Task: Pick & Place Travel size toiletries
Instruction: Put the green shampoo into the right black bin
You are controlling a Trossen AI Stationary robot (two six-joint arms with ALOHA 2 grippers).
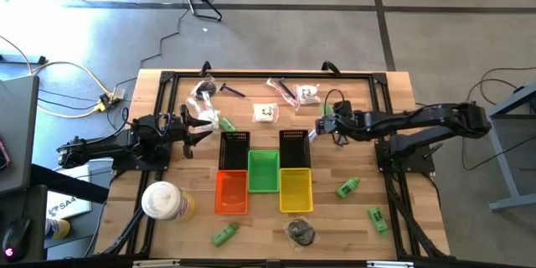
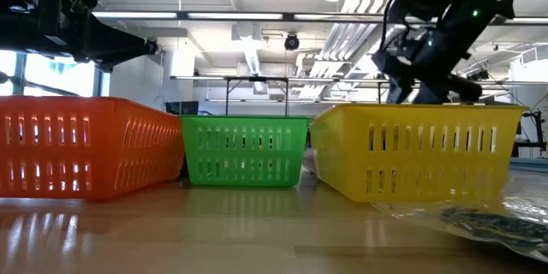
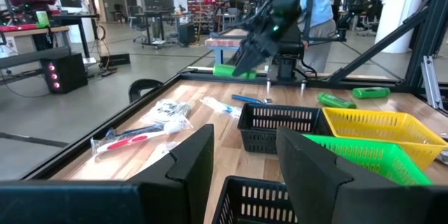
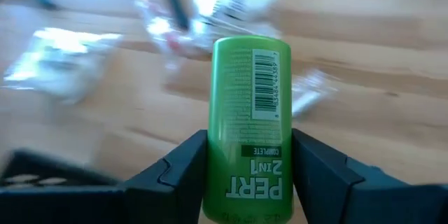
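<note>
Bottle [image 4: 249,126]: we see it green, labelled, clamped in the right gripper [image 4: 248,175]; overhead hides it.
Left gripper [image 3: 245,164]: parted, empty, left of black basket [image 3: 259,199].

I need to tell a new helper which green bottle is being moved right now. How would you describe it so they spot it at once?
Start at the row of baskets mid-table and find the black basket on the right. Just beyond its far right corner hangs the right gripper. The green bottle clamped between its jaws is the one: unlike the other green bottles, it is off the wood.
</note>
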